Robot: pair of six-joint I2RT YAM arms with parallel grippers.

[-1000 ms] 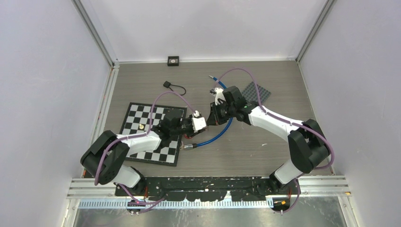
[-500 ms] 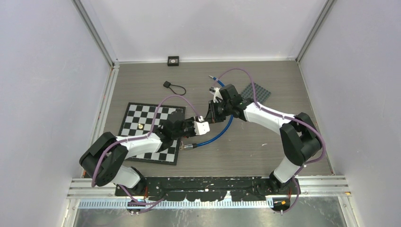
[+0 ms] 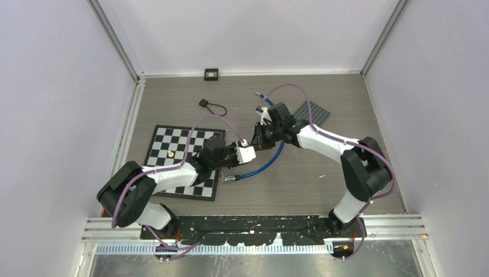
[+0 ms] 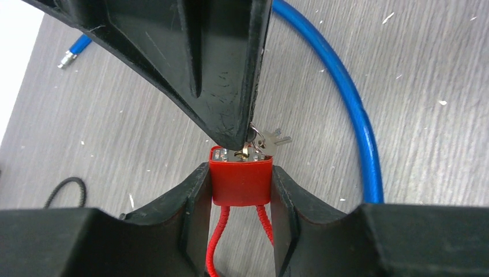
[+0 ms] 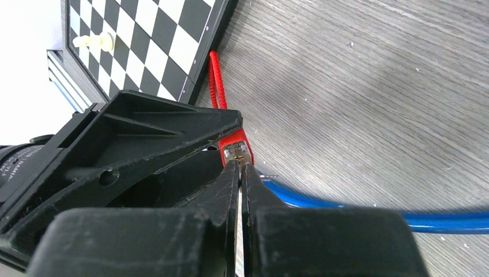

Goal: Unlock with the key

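Padlock [image 4: 240, 183] is held over the desk [image 4: 427, 190], clamped in the left pincer [image 4: 239, 173]; the right pincer [image 5: 240, 167], pressed together, pinches the key [image 4: 248, 152] seated in its keyhole; insertion looks done; turning it and freeing the red cable loop [image 4: 217, 231] seem left.

Red padlock [image 4: 240, 182], keyhole face toward 12 o'clock, cord loop [image 4: 218, 234] toward 6; key [image 4: 248, 152] in keyhole, spare keys [image 4: 273, 141] at 1 o'clock.
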